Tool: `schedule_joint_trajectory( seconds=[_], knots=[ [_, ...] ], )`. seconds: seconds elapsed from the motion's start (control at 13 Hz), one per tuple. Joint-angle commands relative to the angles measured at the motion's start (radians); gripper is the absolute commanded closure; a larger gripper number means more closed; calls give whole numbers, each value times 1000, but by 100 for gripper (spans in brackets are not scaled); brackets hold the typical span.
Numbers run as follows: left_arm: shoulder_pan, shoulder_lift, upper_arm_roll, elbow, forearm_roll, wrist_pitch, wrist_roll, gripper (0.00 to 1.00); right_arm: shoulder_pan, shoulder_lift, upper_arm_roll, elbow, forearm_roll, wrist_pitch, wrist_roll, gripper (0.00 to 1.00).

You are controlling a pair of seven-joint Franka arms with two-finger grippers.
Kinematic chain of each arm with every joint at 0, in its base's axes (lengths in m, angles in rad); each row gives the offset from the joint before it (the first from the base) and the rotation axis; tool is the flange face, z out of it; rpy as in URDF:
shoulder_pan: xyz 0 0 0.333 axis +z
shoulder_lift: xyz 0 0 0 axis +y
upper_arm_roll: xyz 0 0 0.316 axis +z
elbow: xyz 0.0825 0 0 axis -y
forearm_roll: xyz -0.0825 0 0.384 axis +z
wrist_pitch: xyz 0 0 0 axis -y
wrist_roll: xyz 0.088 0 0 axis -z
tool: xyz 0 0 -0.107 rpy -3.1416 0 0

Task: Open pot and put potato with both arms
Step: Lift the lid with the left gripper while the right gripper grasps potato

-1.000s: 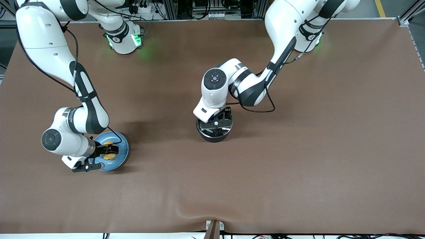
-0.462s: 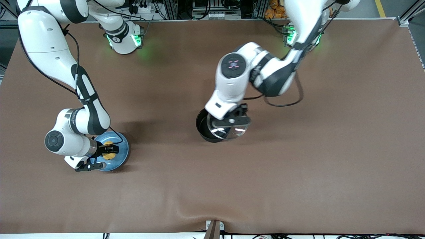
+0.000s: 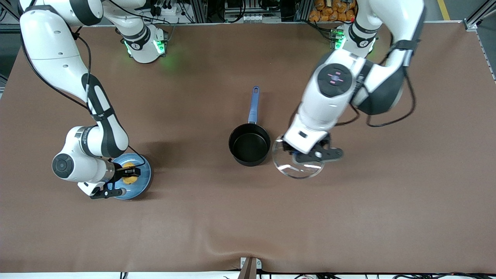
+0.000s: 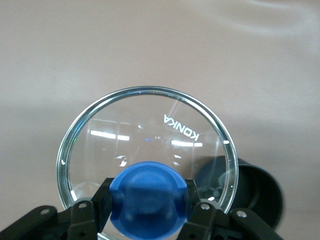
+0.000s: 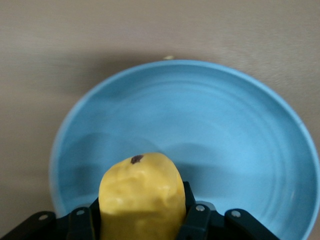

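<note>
Left gripper (image 3: 308,155) is clamped on the blue knob (image 4: 148,199) of the glass lid (image 3: 297,164), its two fingers (image 4: 106,197) pressed against the knob's sides, and it carries the lid in the air over bare table (image 3: 387,213) beside the pot (image 3: 249,144), toward the left arm's end. A second ago this gripper sat on top of the covered pot; half a second ago the lid was just lifted and partly overlapping the pot's rim; now the lid is fully clear of the pot and apart from it, and the left arm has swung well toward its own end of the table. The pot stands open near the middle of the table, its black inside bare, and its long blue handle (image 3: 254,104) is now uncovered, pointing toward the robots' bases. In the left wrist view the pot's dark rim (image 4: 260,192) shows past the lid's edge.

Right gripper (image 3: 126,175) is closed on the potato (image 3: 129,175), fingers (image 5: 192,210) on both flanks, over the light-blue plate (image 3: 144,182) at the right arm's end of the table. Compared with the earlier frames it has barely shifted. Whether the potato touches the plate or is just off it cannot be told.
</note>
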Motion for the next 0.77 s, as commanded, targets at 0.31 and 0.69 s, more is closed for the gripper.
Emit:
schedule_joint_trajectory(
  seconds=[0.31,0.69],
  knots=[
    [314,-114,-19,-313,-19,103,356,100,131,-226,14,1,2,-135,212,81],
    [433,-113,-35,-593,-16,416,476,100,343,-229,17,70,-46,-134,590,81]
  ],
)
